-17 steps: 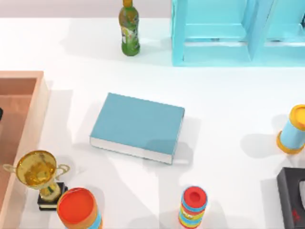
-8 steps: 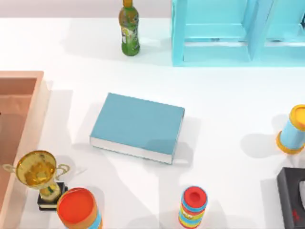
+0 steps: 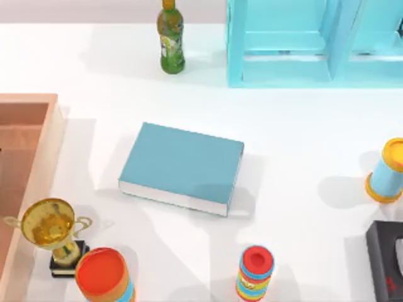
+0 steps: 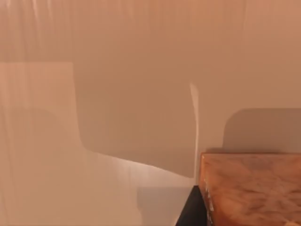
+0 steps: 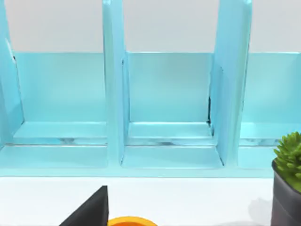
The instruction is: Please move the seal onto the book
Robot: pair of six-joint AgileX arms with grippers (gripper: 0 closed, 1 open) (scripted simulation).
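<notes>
The book (image 3: 181, 165), a thick teal-blue hardcover with white page edges, lies flat in the middle of the table with nothing on it. In the left wrist view a brownish-orange marbled block, the seal (image 4: 254, 188), stands close up against pale wooden walls. A black part of my left gripper (image 4: 190, 212) is right beside the seal. Whether it holds the seal cannot be made out. A black part of my right gripper (image 5: 91, 209) shows in the right wrist view, facing the shelf.
A wooden tray (image 3: 47, 157) lies at the left edge. A green bottle (image 3: 170, 38) and a light blue shelf unit (image 3: 289, 44) stand at the back. Along the front are a gold trophy (image 3: 50, 229), an orange-lidded cylinder (image 3: 104, 275) and a striped cylinder (image 3: 255, 272). A yellow-ended cylinder (image 3: 387, 170) and a black box (image 3: 384, 264) sit at the right.
A dark bit of my left arm over the tray at the top view's left edge has slid out leftward. The book and the other objects have not moved.
</notes>
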